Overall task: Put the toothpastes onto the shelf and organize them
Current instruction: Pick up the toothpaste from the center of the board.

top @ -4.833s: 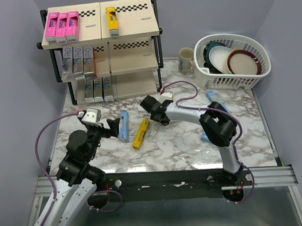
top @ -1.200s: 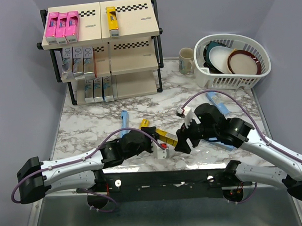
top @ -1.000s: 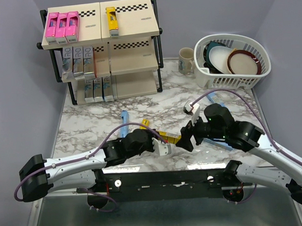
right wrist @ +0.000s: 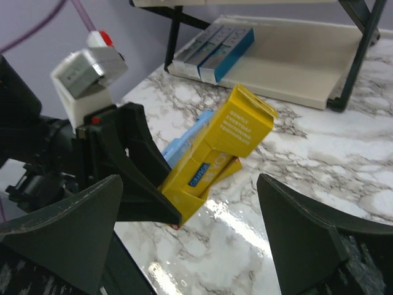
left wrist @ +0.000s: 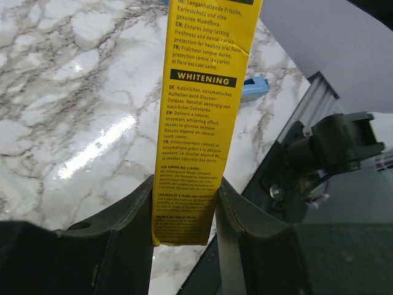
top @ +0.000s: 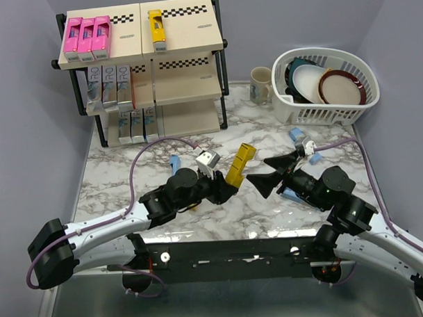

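The left gripper (top: 225, 187) clamps a tilted yellow toothpaste carton (top: 240, 164) above the marble table (top: 121, 172); the right gripper (top: 269, 173), jaws wide apart, sits just right of it.

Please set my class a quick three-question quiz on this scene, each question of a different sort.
1. True or false: the right hand is shut on a carton.
2. Which colour is the carton that the left hand holds? A pink, B yellow, C red.
3. Fill in: the shelf has ___ pink cartons on its top board.
Key: 1 false, it is open and holds nothing; 2 B; 3 three.
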Motion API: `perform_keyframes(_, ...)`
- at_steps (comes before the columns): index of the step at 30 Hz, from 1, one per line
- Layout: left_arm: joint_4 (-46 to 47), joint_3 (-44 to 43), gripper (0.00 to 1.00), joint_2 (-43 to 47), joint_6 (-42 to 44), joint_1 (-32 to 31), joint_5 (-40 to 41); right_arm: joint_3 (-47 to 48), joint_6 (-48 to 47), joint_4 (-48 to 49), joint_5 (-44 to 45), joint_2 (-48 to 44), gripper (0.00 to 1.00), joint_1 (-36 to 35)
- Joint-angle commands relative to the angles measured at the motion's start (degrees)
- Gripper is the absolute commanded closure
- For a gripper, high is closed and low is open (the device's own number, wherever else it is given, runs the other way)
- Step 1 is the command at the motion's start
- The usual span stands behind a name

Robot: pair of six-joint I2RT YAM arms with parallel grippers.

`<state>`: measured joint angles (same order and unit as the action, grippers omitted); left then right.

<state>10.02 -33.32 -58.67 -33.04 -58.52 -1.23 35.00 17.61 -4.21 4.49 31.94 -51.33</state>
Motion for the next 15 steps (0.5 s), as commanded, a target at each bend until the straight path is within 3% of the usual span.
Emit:
perform_keyframes(1, 11.5, 2.64, 0.55, 1.11, -9.85, 1.3, -5.26, -0.29, 1.11, 10.26, -4.23, 1.27, 0.0, -0.26)
perform_keyframes(4, 14.93, 3.96, 0.55, 1.54, -13.36, 2.27, -6.76, 0.77, 1.29, 10.36, -4.14, 3.29, 0.0, 0.88)
perform_keyframes(8, 16.78, 4.84, 0.55, 2.25, -15.04, 3.59, -7.46, 0.86, 4.18, 11.67, -10.28, 5.93, 0.0, 6.39)
perform_keyframes(15, 20.91, 5.72, 0.55, 1.46, -17.59, 4.91, -10.45, -0.99, 11.04, 21.34, -29.95, 11.03, 0.0, 14.42)
